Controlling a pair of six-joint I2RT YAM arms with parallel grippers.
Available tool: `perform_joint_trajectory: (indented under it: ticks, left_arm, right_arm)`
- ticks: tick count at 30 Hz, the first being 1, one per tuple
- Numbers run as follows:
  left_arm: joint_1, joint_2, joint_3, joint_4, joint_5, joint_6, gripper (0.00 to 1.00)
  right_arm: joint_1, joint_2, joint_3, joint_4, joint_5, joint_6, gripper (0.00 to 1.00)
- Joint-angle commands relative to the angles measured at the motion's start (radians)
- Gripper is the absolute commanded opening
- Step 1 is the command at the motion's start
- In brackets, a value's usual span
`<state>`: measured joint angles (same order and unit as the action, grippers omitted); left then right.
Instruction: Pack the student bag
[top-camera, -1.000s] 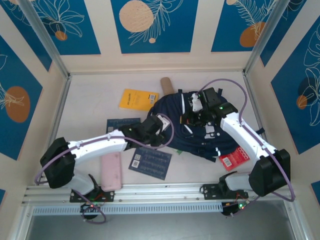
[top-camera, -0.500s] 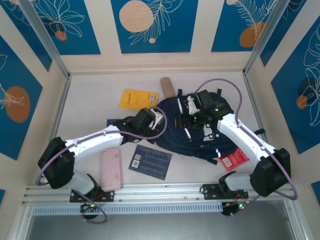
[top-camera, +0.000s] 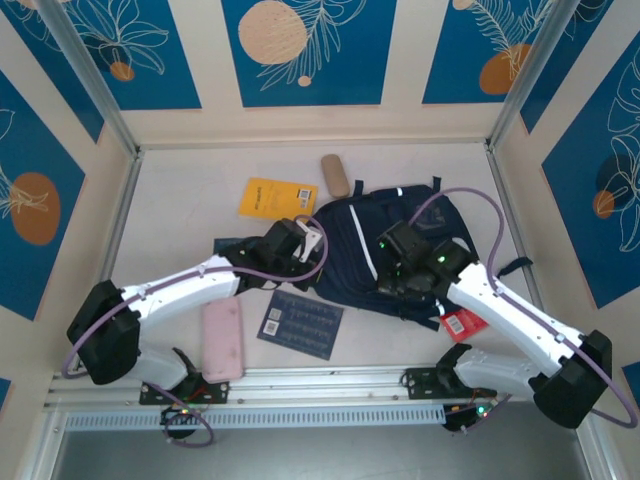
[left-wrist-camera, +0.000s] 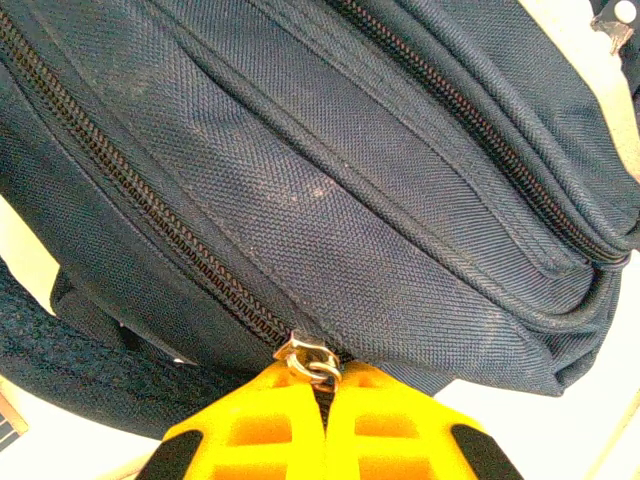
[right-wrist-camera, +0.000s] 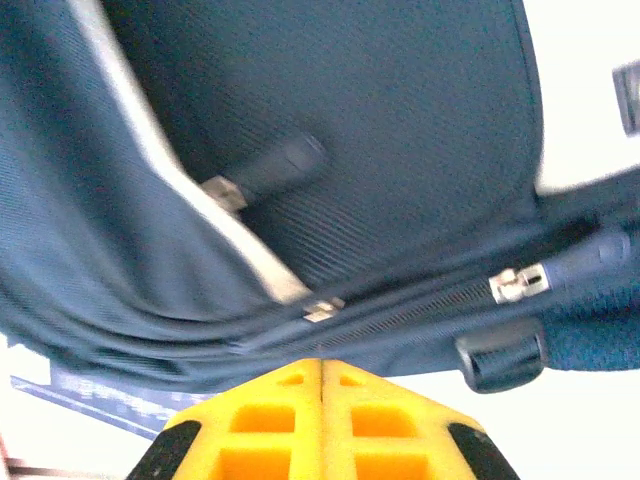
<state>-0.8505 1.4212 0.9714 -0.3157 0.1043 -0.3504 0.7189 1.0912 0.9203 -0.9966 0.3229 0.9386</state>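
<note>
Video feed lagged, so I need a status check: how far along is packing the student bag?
Done: nothing visibly packed. In hand: the left gripper pinches a zipper pull on the student bag; the right gripper is shut at its near edge, holding nothing visible. To do: yellow book, pink case, blue booklet and tan roll lie on the table.
</note>
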Motion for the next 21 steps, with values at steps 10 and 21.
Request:
perform_joint_trajectory:
  ticks: [10,21]
  left_arm:
    - [-0.008,-0.046,0.028,0.036,0.061,-0.037,0.00]
    - [-0.044,-0.009,-0.060,0.129,0.134,-0.131,0.00]
  right_arm:
    - [-0.111,0.190,-0.153,0.086,0.081,0.165,0.00]
    - [-0.408,0.346,0.041,0.282,0.023,-0.056,0.03]
